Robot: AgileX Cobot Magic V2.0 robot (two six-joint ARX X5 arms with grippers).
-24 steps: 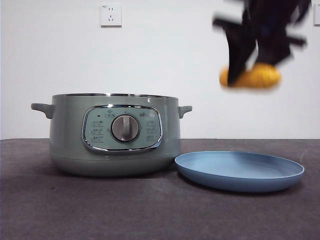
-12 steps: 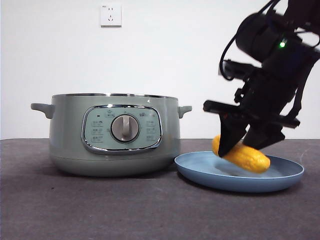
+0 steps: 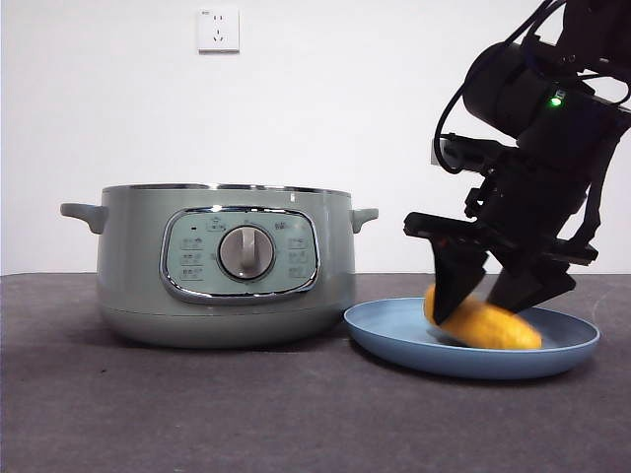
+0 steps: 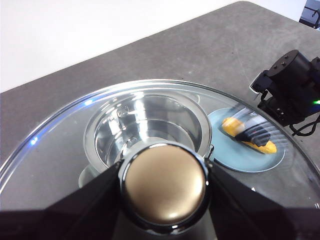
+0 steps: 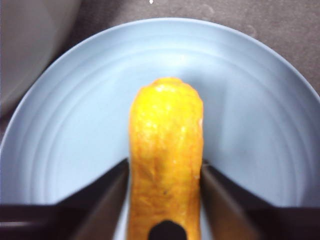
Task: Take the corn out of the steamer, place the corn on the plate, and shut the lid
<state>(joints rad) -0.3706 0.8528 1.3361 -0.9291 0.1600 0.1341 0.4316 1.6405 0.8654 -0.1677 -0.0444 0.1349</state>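
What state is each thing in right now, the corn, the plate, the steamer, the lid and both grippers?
corn: lying on the plate, between the right gripper's jaws.
plate: on the table beside the steamer, holding the corn.
steamer: open, no lid on it.
lid: held above the steamer by its knob.
right gripper: around the corn.
left gripper: shut on the lid's knob.

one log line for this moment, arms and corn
right pincer: opening around corn, down on plate | left pincer: holds lid above steamer | steamer: open

One steamer [image 3: 225, 264], one plate [image 3: 471, 337], one corn [image 3: 483, 324], one lid [image 4: 165, 185], one wall socket [image 3: 218, 29]
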